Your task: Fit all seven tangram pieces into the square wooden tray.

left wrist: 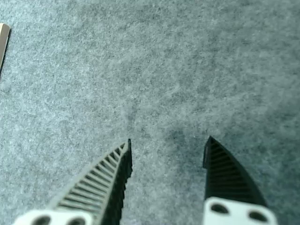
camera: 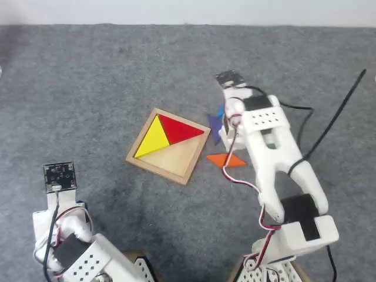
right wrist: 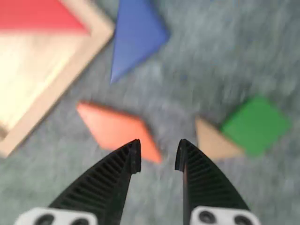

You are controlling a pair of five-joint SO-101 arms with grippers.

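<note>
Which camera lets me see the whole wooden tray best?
The high view: the whole wooden tray lies there from above, with the yellow triangle and red triangle inside. The right wrist view catches just one corner with some red; the left wrist view catches none of the tray.

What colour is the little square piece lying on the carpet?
The square piece is green; the right wrist view shows it best, beside the tan triangle.
</note>
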